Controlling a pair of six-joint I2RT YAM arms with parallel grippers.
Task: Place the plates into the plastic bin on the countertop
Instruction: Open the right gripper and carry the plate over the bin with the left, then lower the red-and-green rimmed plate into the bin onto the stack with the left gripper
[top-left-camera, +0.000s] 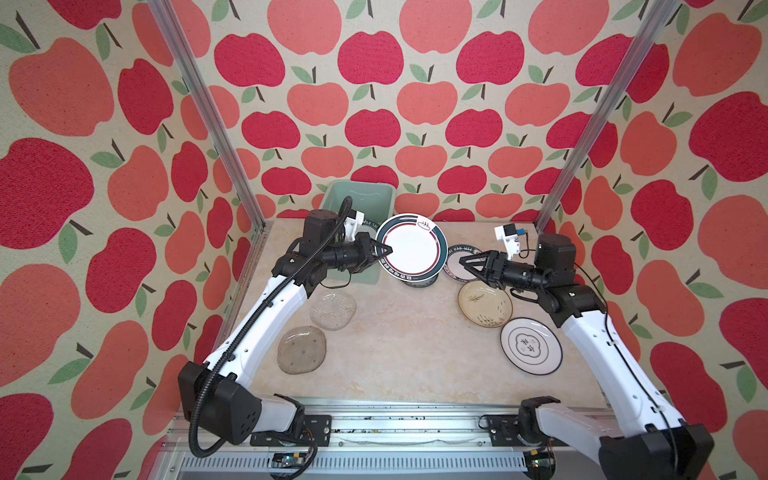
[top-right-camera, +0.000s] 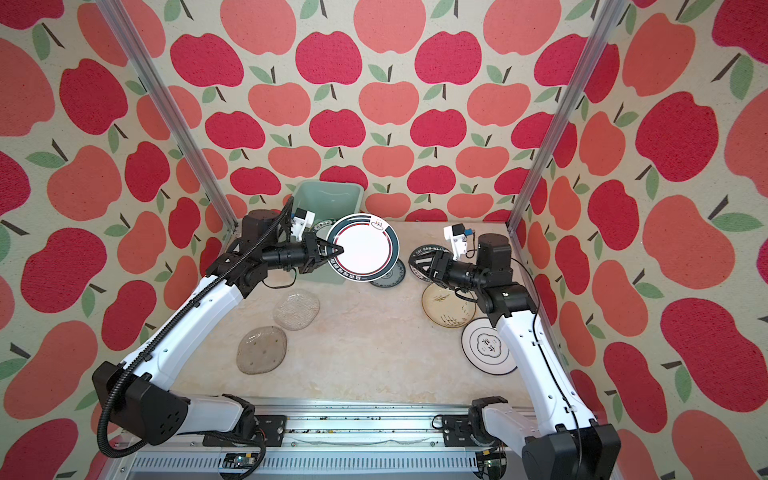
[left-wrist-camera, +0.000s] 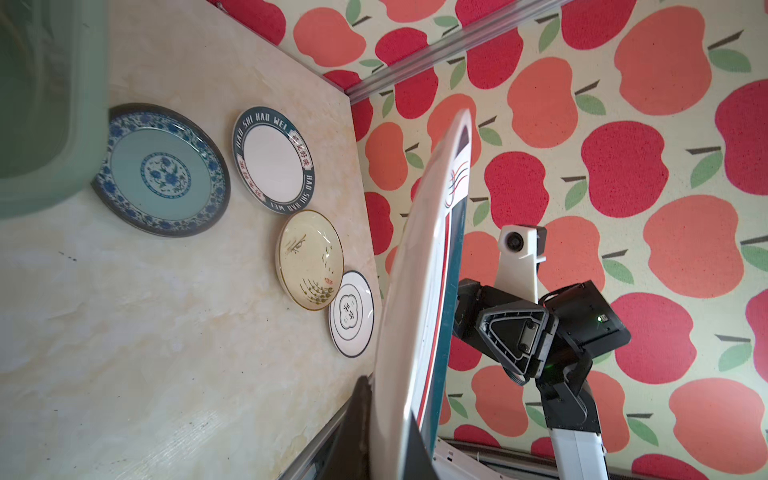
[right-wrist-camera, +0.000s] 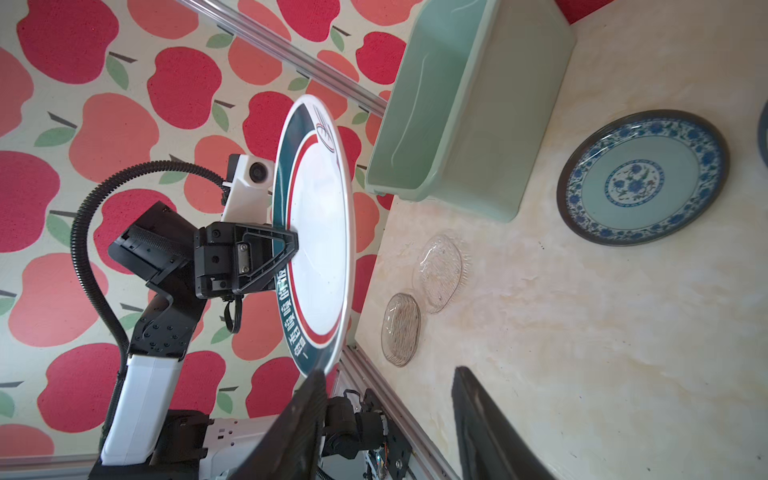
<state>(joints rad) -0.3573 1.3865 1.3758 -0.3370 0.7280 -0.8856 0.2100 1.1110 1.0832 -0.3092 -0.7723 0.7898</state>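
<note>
The left fingers (top-left-camera: 385, 250) are clamping the rim of the teal-and-red-rimmed plate (top-left-camera: 411, 249), holding it tilted in the air just beside the plastic bin (top-left-camera: 359, 195) and clear of the bench (top-left-camera: 395, 353). The right fingers (top-left-camera: 468, 267) are standing apart, gripping nothing, hovering above the lettered plate (left-wrist-camera: 272, 160) near the cream plate (top-left-camera: 484, 305). The step in hand is looking like the carry to the bin. The next move is calling for swinging the plate over the rim and lowering it inside on edge before release. Two glass plates (top-left-camera: 332, 309) are lying on the bench.
</note>
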